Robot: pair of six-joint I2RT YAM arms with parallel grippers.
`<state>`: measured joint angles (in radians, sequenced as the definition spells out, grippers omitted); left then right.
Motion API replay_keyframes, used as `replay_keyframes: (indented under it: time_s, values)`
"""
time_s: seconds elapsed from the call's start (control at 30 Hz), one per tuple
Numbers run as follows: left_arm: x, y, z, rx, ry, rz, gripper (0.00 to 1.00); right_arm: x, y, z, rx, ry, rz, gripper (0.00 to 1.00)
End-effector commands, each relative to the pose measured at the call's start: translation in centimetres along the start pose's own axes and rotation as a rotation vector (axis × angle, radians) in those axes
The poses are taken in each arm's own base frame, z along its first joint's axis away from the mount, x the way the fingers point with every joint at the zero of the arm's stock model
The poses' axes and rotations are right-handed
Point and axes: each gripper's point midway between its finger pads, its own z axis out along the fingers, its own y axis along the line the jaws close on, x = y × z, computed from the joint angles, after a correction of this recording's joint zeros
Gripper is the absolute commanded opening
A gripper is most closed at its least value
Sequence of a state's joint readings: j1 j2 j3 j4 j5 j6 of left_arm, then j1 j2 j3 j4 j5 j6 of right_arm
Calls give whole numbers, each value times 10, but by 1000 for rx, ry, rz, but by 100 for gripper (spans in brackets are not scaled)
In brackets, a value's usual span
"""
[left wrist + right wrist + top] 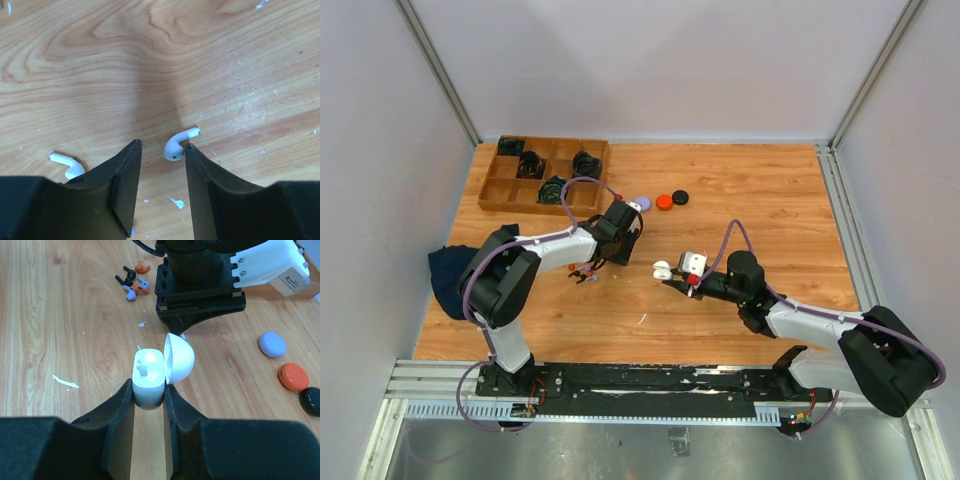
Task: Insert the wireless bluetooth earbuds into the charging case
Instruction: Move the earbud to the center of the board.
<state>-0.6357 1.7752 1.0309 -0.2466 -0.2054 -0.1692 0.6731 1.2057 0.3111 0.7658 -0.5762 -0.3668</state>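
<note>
From above, the right tool (670, 272) is seen clamped on the white charging case (663, 269), which is offered lid-open toward the left tool (628, 218), presumably for loading. The left wrist view adds what is hidden there: the jaws stand parted and grip nothing, one white earbud (177, 145) lies on the counter (150, 60) between their tips, and a second white earbud (67, 164) lies beside them. The right wrist view shows the case's wells, both apparently empty, and the coloured buds (134, 282) lying well apart.

From above and behind, we see the whole table (770, 200). Our wrist cameras look down from close; the right one and the top share the left gripper (632, 214).
</note>
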Motion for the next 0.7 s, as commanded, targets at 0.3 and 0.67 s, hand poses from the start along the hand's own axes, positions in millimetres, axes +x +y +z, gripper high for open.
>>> replay_keyframes:
  time_s: [0.3, 0.67]
  values:
    - [21, 46, -10, -241, 58, -11, 56, -14, 1, 0, -6, -49, -18, 1]
    - [-11, 53, -29, -243, -28, -140, 62, -17, -2, -2, 10, -48, -22, 1]
